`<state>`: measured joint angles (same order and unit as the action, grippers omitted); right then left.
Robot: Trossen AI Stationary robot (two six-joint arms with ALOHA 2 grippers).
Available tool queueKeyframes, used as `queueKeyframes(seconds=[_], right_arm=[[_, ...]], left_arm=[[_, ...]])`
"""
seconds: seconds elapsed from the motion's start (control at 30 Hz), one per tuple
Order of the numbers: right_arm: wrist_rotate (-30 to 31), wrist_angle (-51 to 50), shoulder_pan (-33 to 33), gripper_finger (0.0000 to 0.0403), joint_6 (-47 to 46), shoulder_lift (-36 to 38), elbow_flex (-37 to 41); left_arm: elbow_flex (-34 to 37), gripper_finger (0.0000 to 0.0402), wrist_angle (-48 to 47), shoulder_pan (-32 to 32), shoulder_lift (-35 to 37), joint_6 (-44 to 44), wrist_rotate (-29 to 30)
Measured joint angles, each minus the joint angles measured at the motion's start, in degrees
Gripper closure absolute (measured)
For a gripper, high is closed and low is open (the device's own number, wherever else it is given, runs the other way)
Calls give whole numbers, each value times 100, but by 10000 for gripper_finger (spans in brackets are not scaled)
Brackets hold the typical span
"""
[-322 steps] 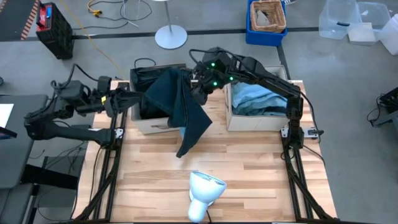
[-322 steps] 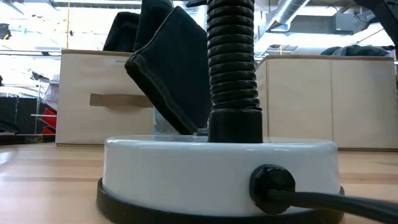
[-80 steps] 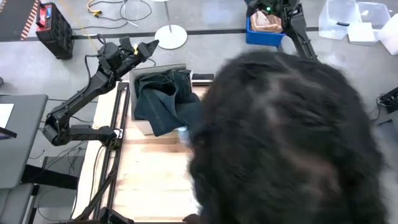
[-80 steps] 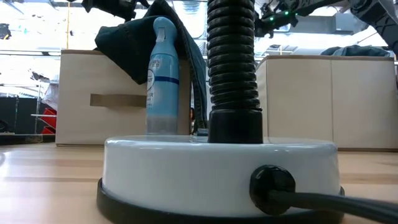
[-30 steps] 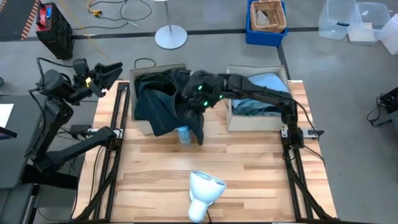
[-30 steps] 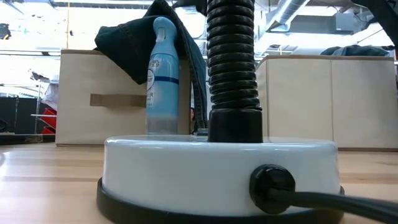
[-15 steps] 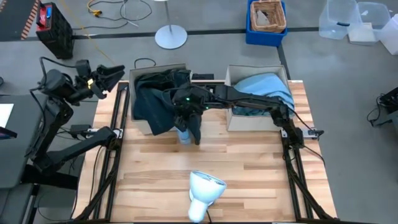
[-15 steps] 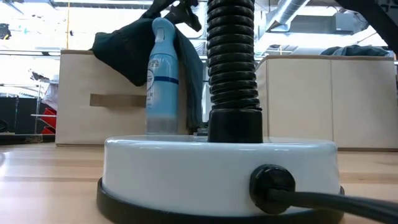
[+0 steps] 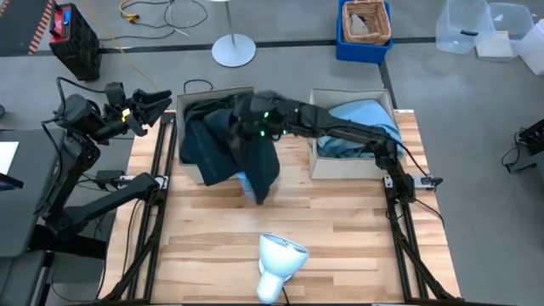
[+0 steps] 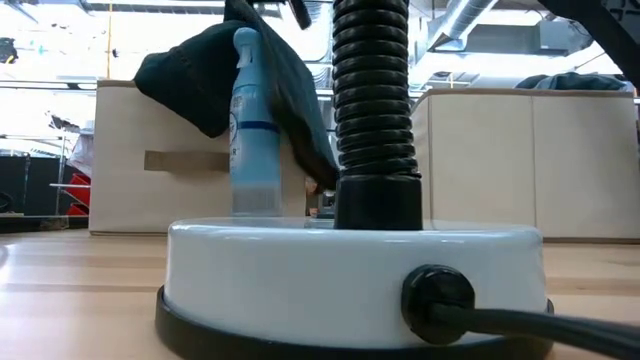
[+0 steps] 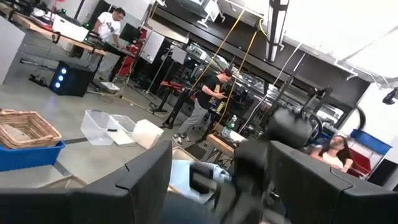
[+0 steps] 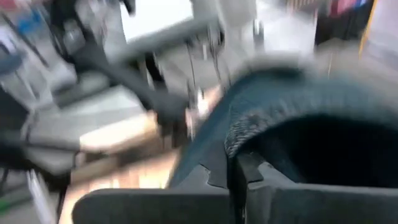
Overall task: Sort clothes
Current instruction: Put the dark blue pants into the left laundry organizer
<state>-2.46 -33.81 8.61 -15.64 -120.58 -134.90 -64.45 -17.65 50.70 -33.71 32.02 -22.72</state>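
Dark teal-black garment: soft matt cloth, looking coarse-woven w/ a ribbed edge in right wrist view, hanging in loose folds. Turquoise clothes: soft matt fabric, crumpling. Boxes: beige fabric-covered, matt, flat sides, w/ a tan strip handle. Table: pale wood planks, smooth, showing grain. Spray bottle: light blue plastic, translucent, slightly shiny. Lamp base: white, glossy & smooth, black rim; its neck: black ribbed hose, dull sheen. Arms & fingers: dark, matt, plastic-looking.
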Motion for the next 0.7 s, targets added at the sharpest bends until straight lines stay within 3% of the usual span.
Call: queueKeyframes(seconds=[0.2,0.47,0.7], right_arm=[[-39,1545,414,400,-161,120,-8],[-48,3775,1019,400,-1406,118,-6],[-247,4198,1224,401,-1796,118,-6]], left_arm=[[0,146,11,0,-2,-93,4],[0,146,50,1,-2,-106,63],[0,146,65,0,-38,-161,155]])
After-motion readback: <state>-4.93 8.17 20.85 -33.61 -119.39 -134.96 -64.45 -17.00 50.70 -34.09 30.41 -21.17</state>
